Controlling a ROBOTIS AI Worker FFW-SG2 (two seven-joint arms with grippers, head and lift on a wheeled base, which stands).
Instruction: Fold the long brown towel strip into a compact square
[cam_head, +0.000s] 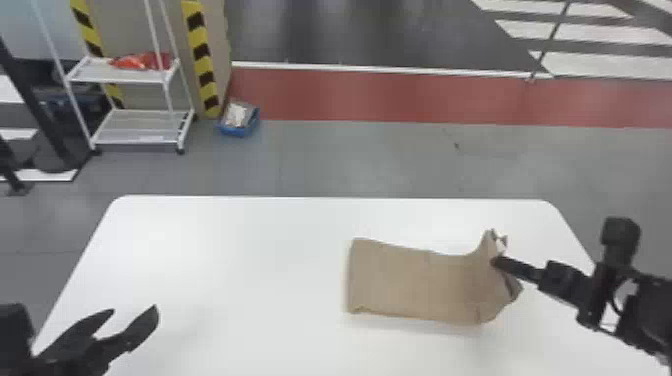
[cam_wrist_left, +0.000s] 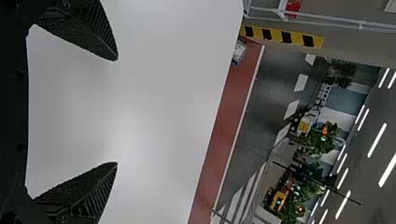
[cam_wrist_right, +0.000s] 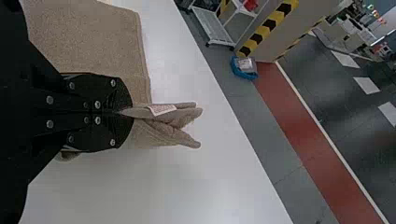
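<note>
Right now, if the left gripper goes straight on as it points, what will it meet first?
Probably the table, if the left gripper points down enough; its height is unclear. The towel looks off its line.

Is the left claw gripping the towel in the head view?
No, the left claw stands open over the bare white table.

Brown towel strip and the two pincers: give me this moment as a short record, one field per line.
item: brown towel strip
lies: mostly flat on white table, right of centre
raised: right end, bunched, with white tag
right pincer: shut on that end
left pincer: open, empty, over table's left side
compact square: not yet formed
</note>
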